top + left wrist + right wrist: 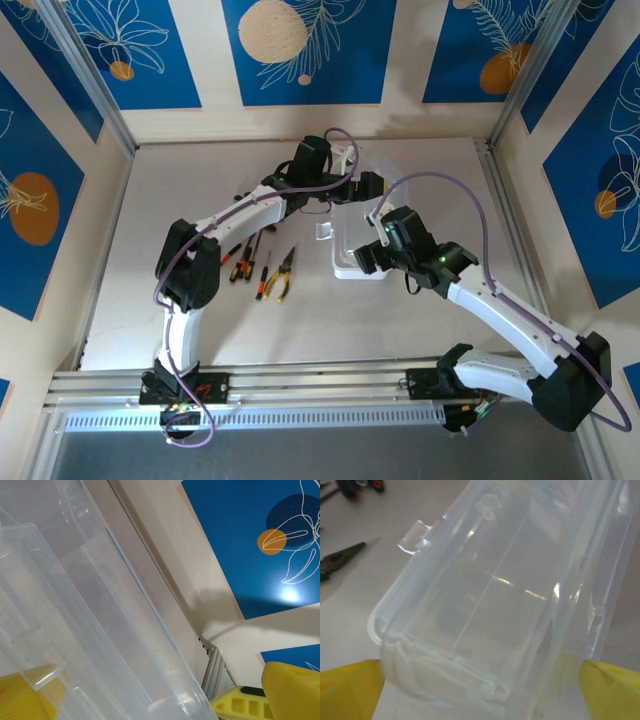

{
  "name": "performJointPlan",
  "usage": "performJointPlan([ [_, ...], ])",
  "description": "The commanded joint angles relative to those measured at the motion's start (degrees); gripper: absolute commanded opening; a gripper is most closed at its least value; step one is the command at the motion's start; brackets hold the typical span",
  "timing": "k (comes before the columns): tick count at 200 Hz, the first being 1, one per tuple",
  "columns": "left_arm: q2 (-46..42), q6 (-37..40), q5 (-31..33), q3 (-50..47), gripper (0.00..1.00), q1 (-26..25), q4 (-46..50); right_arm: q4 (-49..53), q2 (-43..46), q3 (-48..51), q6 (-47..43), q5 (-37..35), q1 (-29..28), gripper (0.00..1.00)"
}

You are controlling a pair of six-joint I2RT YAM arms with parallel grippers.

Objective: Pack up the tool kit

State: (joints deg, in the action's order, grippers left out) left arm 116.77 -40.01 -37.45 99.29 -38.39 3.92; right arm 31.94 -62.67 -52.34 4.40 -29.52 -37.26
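Bright, even light — glare streaks the case (506,582).

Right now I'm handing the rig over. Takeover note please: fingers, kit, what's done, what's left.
Left gripper: open, fingers either side of the far end of the translucent case.
Right gripper: open, fingers straddling the case's near end; contact unclear.
Pliers and screwdrivers lie on the table, left of the case.
Done: nothing packed; no tool shows inside the case.
Left: put every tool in, then shut the case.
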Motion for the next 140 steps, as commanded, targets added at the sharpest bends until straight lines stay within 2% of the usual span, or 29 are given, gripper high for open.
performJointPlan([
  [1, 0.0, 1.1, -1.0, 3.0, 1.0, -1.1, -0.1, -2.7, -0.9, -0.5, 2.2, -4.2, -0.5, 0.99],
  [18, -0.4, 1.8, -0.8, 3.0, 1.0, -1.1, 0.9, -3.9, -1.0, -0.3, 3.1, -5.8, -0.6, 1.0],
  [58, -3.4, 6.0, 1.7, 1.1, 1.0, 0.4, 6.3, -5.2, 0.2, -0.3, 2.8, -6.9, -0.6, 0.86],
  [106, -11.8, 7.8, 1.8, -7.1, 1.0, 7.6, 7.3, -5.0, 0.5, -0.1, 3.0, -5.5, -0.5, 0.78],
  [122, -14.5, 10.6, 3.6, -8.8, 1.0, 9.5, 11.4, -4.9, 0.4, -0.4, 3.2, -5.4, -0.6, 0.77],
  [140, -15.6, 15.9, 8.7, -9.8, 1.0, 10.2, 19.6, -4.8, 0.4, -0.6, 3.3, -5.4, -0.5, 0.77],
])
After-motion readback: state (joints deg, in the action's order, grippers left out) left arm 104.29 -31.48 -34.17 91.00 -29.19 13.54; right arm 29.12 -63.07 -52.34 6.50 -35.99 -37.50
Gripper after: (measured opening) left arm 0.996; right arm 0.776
